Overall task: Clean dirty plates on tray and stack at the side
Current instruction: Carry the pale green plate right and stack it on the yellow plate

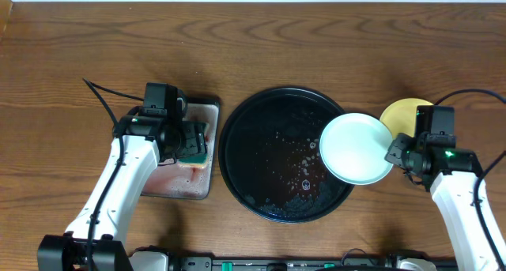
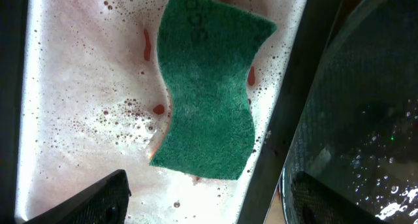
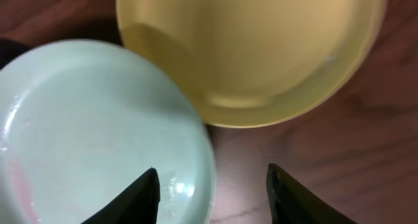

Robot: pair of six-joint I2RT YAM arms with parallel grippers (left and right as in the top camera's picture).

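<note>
The black round tray (image 1: 253, 144) sits mid-table, wet with soap bubbles and holding no plate; its rim also shows in the left wrist view (image 2: 366, 106). A mint-blue plate (image 1: 356, 148) overlaps the tray's right rim. A yellow plate (image 1: 403, 113) lies on the table just behind it, partly covered. My right gripper (image 1: 399, 154) is open and straddles the mint plate's right rim (image 3: 98, 119), with the yellow plate (image 3: 261, 48) ahead of the gripper (image 3: 212, 170). My left gripper (image 1: 186, 137) is open and empty (image 2: 209, 185). A second mint-blue plate is not visible.
A rectangular tray (image 1: 182, 184) with pinkish soapy water stands left of the round tray, and a green sponge (image 1: 194, 151) lies in it. In the left wrist view the sponge (image 2: 206, 87) is just ahead of the fingers on the tray's wet floor (image 2: 78, 87).
</note>
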